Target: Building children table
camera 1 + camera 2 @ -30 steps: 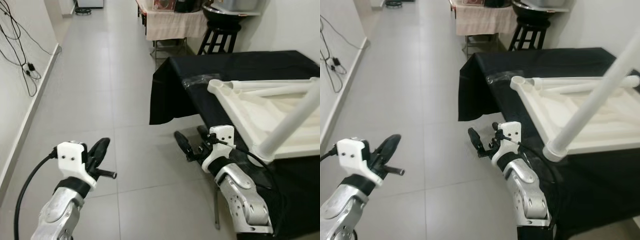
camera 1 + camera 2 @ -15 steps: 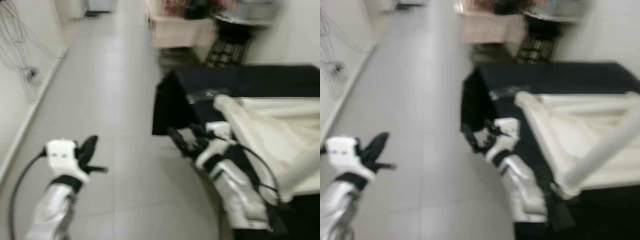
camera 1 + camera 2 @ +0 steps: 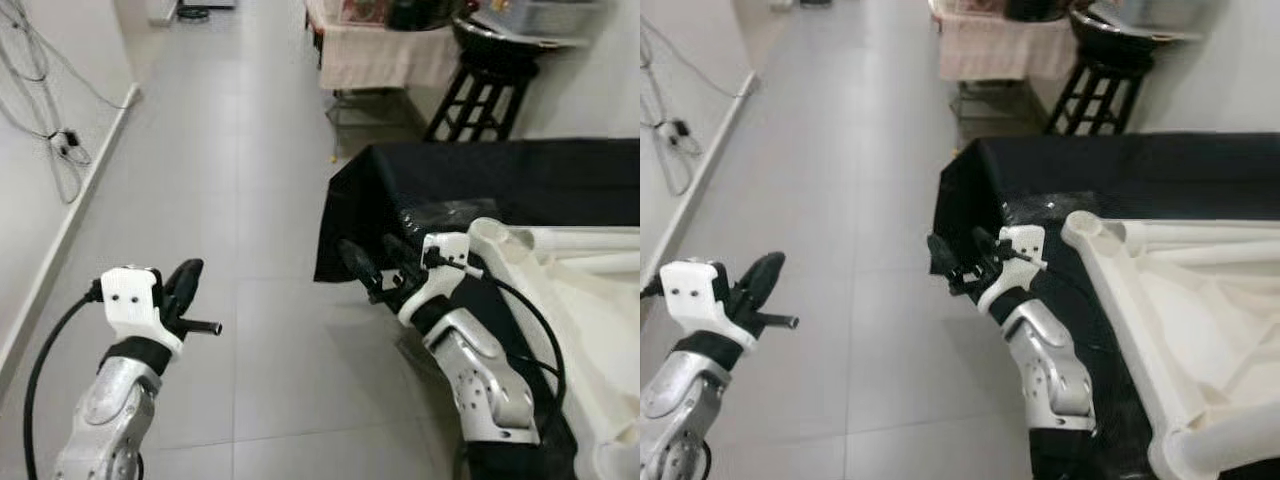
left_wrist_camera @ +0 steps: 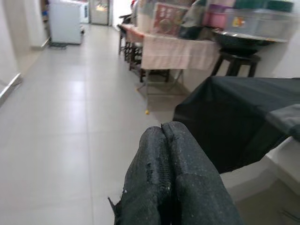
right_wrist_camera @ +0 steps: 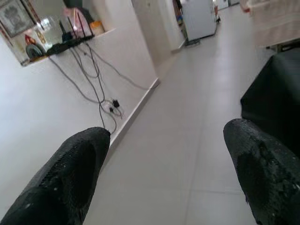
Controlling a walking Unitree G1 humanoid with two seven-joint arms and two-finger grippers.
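Worktop [image 3: 560, 180] under black cloth sits further right in head views than a second ago; camera has turned, white leg pole that crossed frame then now only partly in view, at lower right. Floor [image 3: 250, 150] of grey tiles runs ahead. Children table [image 3: 1200, 300], white, lies upside down on worktop, long rim running toward robot, round corner socket at far left corner. Right tool [image 3: 372, 272] hovers off worktop's left edge, toward far-left corner, fingers apart, empty. Left tool [image 3: 186, 290] over floor, fingers [image 4: 168, 178] pressed together, empty.
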